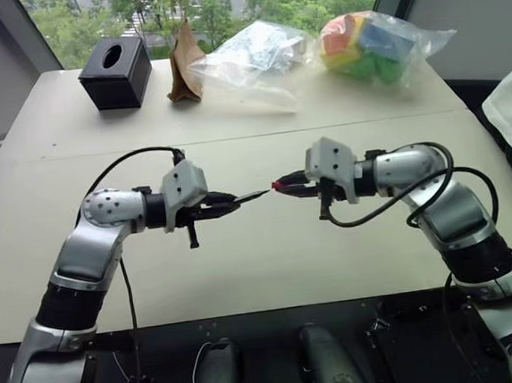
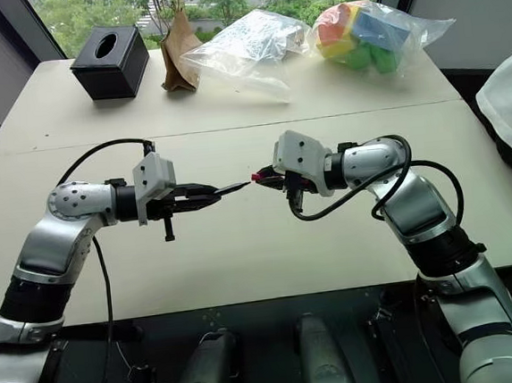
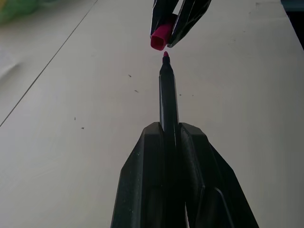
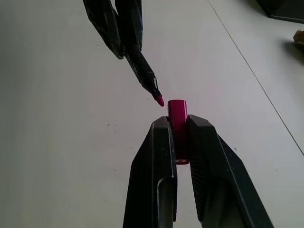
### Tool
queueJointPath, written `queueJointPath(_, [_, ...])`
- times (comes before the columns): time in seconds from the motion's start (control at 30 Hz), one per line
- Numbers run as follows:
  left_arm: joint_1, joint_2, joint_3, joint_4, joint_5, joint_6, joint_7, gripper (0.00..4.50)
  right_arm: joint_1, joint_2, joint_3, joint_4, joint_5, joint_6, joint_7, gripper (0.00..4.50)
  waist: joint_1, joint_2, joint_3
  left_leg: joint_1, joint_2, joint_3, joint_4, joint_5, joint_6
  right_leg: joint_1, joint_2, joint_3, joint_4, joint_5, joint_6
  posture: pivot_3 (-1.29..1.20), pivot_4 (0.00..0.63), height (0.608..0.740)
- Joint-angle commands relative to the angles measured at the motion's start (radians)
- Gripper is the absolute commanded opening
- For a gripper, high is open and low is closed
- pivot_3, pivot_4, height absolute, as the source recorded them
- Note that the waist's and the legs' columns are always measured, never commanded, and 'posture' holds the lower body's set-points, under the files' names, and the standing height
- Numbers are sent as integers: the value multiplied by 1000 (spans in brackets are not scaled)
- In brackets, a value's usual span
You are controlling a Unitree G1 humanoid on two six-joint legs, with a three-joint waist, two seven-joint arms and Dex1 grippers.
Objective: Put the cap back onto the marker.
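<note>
Black fingers of the left gripper [image 1: 226, 204] clamp the thin marker [image 3: 168, 95], its pinkish tip pointing toward 3 o'clock. Just beyond, not touching, the right gripper [image 1: 288, 186] pinches the small red plastic cap [image 4: 177, 114] — open mouth facing the tip. Below both, smooth pale table [image 1: 272, 271] lies bare; bags and a box sit far off at 12 o'clock.

Table [image 1: 270, 253]: tissue box [image 1: 116, 73], bags [image 1: 253, 59].
</note>
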Motion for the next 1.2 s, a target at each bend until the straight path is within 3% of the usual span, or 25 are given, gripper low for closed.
queueJointPath(0.03, [-8,6,14,-34,-5,-10,5,0,-17,-11,-9,-12,-1,-20,9,11,0,0,0,0,0,0,0,0,0,0,0,0,0,0,0,0,150,740])
queueJointPath(1.2, [-32,-23,-28,-35,18,-54,-24,0,-20,-5,22,-82,39,39,81,11,0,0,0,0,0,0,1,0,0,0,0,0,1,0,0,0,150,740])
